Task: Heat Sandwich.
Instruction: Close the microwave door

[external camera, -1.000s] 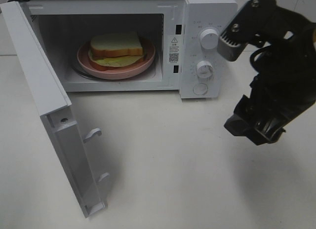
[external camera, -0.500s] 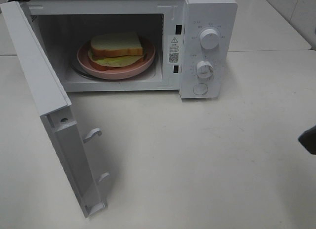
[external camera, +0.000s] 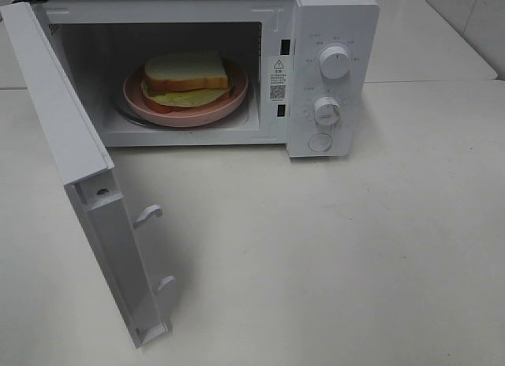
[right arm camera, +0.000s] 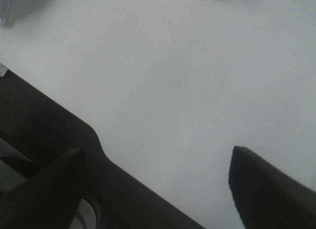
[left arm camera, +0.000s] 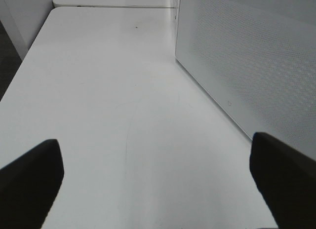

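Looking down from the high camera, the microwave [external camera: 331, 35] stands on the desk [external camera: 331, 255] with its door [external camera: 63, 121] swung wide. The sandwich [external camera: 186, 76] lies on a pink plate [external camera: 237, 98] inside the cavity. A sticker [external camera: 278, 78] on the front frame carries a warning triangle and a QR code. Its print, like the tiny marks round the two dials [external camera: 334, 61], is too small to read.

In the left wrist view, the left pincer [left arm camera: 157, 184] hangs over bare desk, its dark fingertips [left arm camera: 29, 179] spread wide with nothing between them. Just beside it rises a white dotted panel [left arm camera: 237, 61] of the microwave; I cannot tell whether it is door or side wall.

In the right wrist view, the right pincer [right arm camera: 158, 184] is also spread and empty above the desk. I cannot place the sandwich relative to either pincer from these views.
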### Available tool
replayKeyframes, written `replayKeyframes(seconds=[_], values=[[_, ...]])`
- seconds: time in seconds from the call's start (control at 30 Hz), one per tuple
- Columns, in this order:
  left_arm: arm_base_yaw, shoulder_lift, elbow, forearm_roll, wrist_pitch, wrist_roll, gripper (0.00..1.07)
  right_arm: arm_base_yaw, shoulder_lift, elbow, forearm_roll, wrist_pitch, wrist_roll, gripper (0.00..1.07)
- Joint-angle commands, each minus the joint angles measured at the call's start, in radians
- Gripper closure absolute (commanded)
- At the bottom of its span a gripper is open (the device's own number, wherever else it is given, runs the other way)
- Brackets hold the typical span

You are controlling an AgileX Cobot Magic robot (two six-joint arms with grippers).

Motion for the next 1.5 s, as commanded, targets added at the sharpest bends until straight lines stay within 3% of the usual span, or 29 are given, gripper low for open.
replayKeyframes(seconds=[0.03,0.43,0.6,1.07,1.5], values=[[-0.002,-0.026,0.003,-0.01,-0.005,0.0,0.1,-0.04,-0.055,0.028,-0.005,0.043,0.018,0.31],[-0.002,-0.026,0.003,-0.01,-0.005,0.0,0.1,-0.256,-0.239,0.203,0.003,-0.043,0.041,0.31],[-0.002,-0.026,0.003,-0.01,-0.005,0.0,0.1,-0.393,-0.373,0.275,0.022,-0.095,0.041,0.31],[-0.002,-0.026,0.003,-0.01,-0.005,0.0,0.1,-0.624,-0.612,0.334,0.074,-0.178,0.03,0.31],[-0.002,-0.026,0.003,-0.01,-0.005,0.0,0.1,-0.636,-0.612,0.334,0.074,-0.178,0.029,0.31]])
